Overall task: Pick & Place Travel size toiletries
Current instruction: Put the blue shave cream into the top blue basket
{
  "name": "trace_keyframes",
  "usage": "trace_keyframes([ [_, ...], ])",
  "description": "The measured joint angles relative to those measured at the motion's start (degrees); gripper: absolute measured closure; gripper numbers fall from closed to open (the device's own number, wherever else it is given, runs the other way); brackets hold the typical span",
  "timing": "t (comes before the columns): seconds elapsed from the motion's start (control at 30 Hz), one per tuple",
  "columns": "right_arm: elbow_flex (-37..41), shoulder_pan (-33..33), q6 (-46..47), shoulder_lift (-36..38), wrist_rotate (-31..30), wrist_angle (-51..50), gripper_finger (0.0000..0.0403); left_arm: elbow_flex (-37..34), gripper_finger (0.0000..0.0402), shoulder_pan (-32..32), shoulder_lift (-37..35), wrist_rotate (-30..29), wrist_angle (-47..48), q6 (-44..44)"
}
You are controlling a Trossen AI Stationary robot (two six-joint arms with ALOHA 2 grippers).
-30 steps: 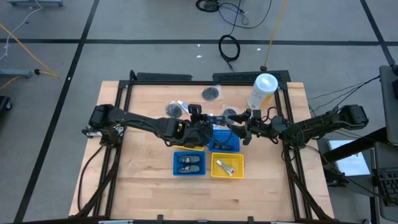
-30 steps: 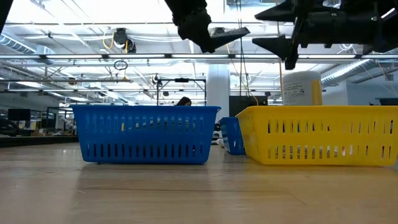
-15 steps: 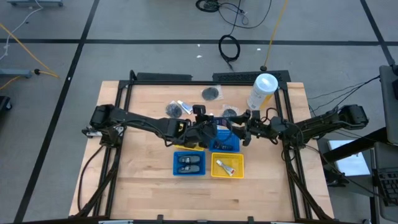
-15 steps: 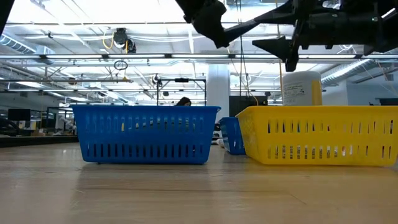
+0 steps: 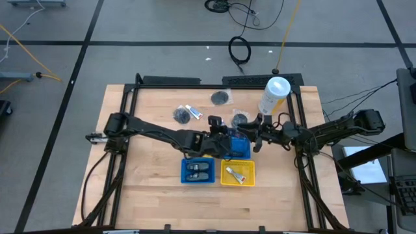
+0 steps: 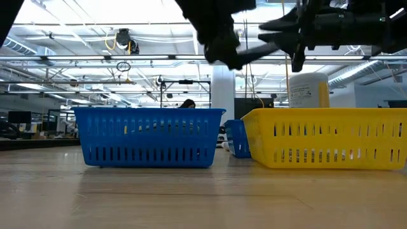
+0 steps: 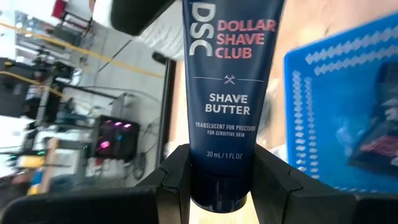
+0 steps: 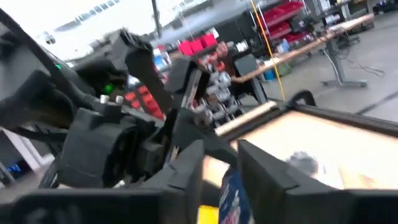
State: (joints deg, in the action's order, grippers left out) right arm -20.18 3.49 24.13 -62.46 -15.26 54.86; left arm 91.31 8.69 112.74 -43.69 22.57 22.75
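Left wrist view shows the left end effector (image 7: 221, 171) pinching a dark blue shave-butter tube (image 7: 229, 74) above the blue tray (image 7: 339, 106), and the right end effector (image 8: 221, 165), closing onto that tube, may knock it loose mid-handover.
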Motion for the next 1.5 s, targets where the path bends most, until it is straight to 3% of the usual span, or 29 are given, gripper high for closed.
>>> trace_keyframes([
  [0.13,0.0,-0.09,-1.3,0.0,-0.6,-2.54,0.0389,-0.04,0.0293,0.06,0.71,-3.09,1.02,-0.29],
  [0.2,0.0,-0.09,-1.94,0.09,-0.72,-2.54,0.0393,-0.04,0.0293,0.08,0.64,-4.08,0.92,-0.8],
  [0.33,-0.06,-0.07,-2.96,0.11,-3.99,-2.45,0.0354,-0.07,0.0293,0.02,-0.2,-5.5,1.29,-0.33],
  [0.6,-0.07,-0.07,-2.33,0.11,-3.93,-3.41,0.0276,-0.07,0.0293,-0.17,-0.19,-6.75,0.51,-1.24],
  [0.8,0.11,-0.02,-2.28,0.05,-3.77,-5.49,0.026,0.07,0.0293,-0.2,-0.4,-9.86,-3.37,-0.33],
  [1.2,0.09,-0.04,-2.5,0.0,-4.01,-3.36,0.0309,0.04,0.0293,-0.16,-0.34,-7.8,-3.04,-0.4],
  [1.4,0.0,-0.04,-2.28,0.04,-4.01,-5.23,0.0387,0.02,0.0293,-0.16,-0.25,-7.82,-2.95,-0.38],
  [1.5,0.0,-0.04,-2.03,0.04,-4.03,-5.29,0.0392,0.02,0.0293,-0.18,-0.25,-7.82,-2.97,-0.38],
])
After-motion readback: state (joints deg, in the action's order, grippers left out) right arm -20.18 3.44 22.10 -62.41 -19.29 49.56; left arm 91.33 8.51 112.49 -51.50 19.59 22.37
